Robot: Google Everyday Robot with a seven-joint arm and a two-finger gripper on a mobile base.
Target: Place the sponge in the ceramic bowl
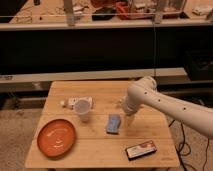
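The light-blue sponge (114, 124) lies flat near the middle of the wooden table (100, 152). The orange-red ceramic bowl (56, 137) sits at the table's front left and holds nothing. My white arm reaches in from the right and bends down, with the gripper (129, 120) just right of the sponge and low over the table. The gripper is open and holds nothing.
A translucent cup (82, 110) stands between the bowl and the sponge, with a small white item (75, 102) behind it. A black-and-red flat box (141, 150) lies at the front right. Dark shelving with clutter runs behind the table.
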